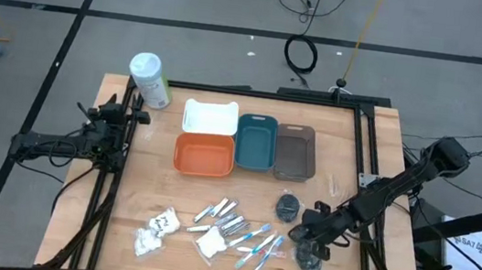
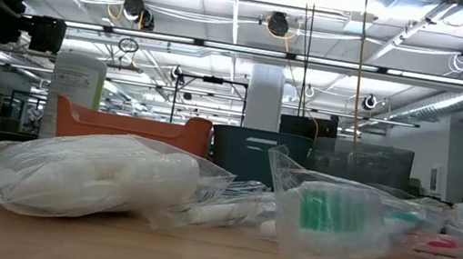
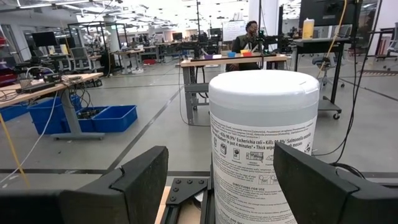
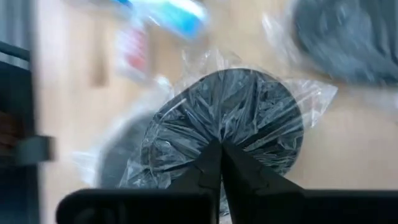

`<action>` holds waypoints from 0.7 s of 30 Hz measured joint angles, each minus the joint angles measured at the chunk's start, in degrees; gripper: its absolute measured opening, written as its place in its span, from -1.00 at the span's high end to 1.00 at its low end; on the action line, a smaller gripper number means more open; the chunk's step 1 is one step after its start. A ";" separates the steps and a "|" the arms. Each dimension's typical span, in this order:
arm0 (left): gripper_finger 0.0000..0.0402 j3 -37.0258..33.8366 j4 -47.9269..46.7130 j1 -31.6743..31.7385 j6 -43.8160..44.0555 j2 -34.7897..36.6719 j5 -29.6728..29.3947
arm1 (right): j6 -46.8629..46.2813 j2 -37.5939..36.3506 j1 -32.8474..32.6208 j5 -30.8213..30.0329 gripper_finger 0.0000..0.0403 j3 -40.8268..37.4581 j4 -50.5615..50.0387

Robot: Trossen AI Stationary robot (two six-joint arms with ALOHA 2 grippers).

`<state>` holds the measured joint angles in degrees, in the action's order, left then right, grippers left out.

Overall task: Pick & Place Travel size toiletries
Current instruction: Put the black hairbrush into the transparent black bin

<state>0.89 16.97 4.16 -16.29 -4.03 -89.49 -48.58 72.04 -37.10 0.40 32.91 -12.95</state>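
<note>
We see the right end effector (image 4: pixel 221 149) clenched on only the clear wrap of a dark round packet (image 4: pixel 230 127); lifted, that film could slip or tear.

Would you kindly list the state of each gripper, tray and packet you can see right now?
Right gripper: shut on dark round packet.
Left gripper: open, waiting by the white bottle.
White bottle: upright, lid on.
Orange tray: empty.
Teal tray: empty.
</note>
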 joint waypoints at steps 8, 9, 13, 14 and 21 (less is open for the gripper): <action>-0.42 0.00 0.00 -0.01 0.00 0.00 0.00 | 5.79 -6.01 -0.02 -0.73 1.00 0.00 7.50; -0.42 0.00 0.00 -0.01 0.00 0.00 0.00 | 7.32 -6.50 -0.04 -1.39 1.00 0.00 8.96; -0.42 0.00 0.00 -0.01 0.00 0.00 -0.01 | 13.64 -7.78 0.00 -2.93 1.00 0.02 13.77; -0.42 0.00 0.02 -0.01 0.02 0.00 -0.02 | 15.26 -7.85 0.02 -4.12 1.00 0.02 14.77; -0.42 0.00 0.02 -0.01 0.01 0.00 -0.02 | 22.97 -7.83 1.74 -14.14 1.00 0.02 18.19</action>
<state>0.89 16.99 4.15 -16.29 -4.03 -89.51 -25.60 64.20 -35.36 -13.74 32.93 5.24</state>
